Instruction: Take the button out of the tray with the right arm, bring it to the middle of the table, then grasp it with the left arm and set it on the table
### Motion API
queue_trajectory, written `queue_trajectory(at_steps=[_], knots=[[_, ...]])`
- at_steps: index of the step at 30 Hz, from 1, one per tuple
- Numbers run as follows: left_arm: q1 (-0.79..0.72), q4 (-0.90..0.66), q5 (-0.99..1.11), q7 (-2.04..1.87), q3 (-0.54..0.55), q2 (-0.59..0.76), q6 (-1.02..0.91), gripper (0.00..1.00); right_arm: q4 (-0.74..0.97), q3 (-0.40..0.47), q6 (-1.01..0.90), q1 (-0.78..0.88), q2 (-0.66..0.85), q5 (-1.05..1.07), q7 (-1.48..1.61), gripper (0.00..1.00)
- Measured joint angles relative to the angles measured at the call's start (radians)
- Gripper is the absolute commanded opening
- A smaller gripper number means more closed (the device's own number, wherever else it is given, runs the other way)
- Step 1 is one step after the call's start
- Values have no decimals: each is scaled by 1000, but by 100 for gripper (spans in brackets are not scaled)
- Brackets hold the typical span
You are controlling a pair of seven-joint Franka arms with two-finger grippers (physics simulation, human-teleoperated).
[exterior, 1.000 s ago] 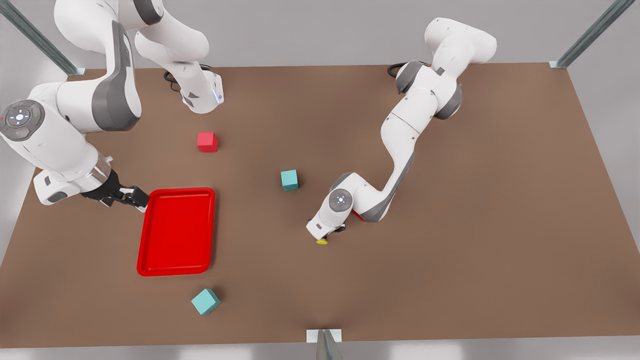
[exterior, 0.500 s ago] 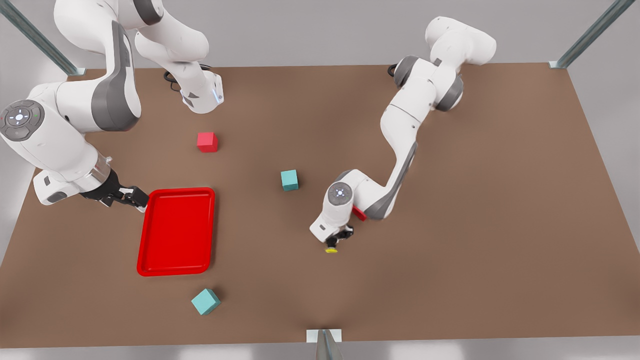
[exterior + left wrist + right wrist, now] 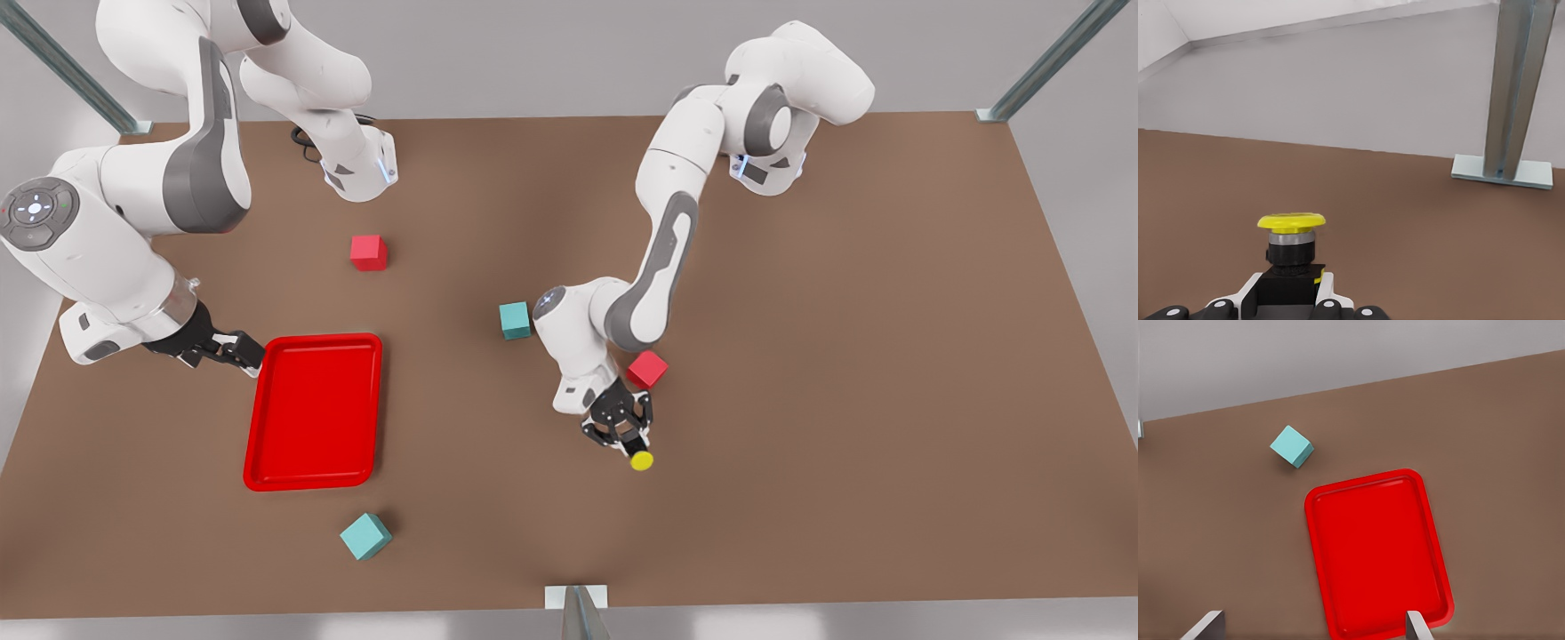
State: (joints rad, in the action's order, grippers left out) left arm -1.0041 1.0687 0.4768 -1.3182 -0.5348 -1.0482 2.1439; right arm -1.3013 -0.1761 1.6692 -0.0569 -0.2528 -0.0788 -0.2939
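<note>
The button [image 3: 641, 460], with its yellow cap and black body, is in my left gripper [image 3: 625, 434], which is shut on the body near the middle of the table [image 3: 845, 356]. In the left wrist view the button [image 3: 1291, 233] sticks out past the gripper [image 3: 1293, 285], cap outward. Whether it touches the table I cannot tell. The red tray [image 3: 313, 411] lies empty at the front view's left. My right gripper [image 3: 238, 350] waits open beside the tray's far corner. The right wrist view looks down on the tray [image 3: 1378, 553] between the open fingertips [image 3: 1415, 625].
One red cube [image 3: 647, 368] sits just behind the left gripper and another red cube [image 3: 368, 252] lies farther back. A teal cube [image 3: 515, 320] is beside the left arm's elbow. A second teal cube [image 3: 365, 535] [image 3: 1291, 446] lies in front of the tray. A metal post [image 3: 1515, 93] stands at the table's front edge.
The left arm has swung round, carrying the button toward the front view's right and nearer the front edge and uncovering the red cube behind it. The right arm has not moved.
</note>
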Motion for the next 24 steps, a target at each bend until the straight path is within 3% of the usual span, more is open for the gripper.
queue_trajectory(at_steps=[11,24], knots=[[-15,39,398,-608,7,-87,-5,44,0,0,0,1,0,0,0,100],[25,39,732,-1006,71,-181,34,44,0,0,0,2,0,0,-1,100]])
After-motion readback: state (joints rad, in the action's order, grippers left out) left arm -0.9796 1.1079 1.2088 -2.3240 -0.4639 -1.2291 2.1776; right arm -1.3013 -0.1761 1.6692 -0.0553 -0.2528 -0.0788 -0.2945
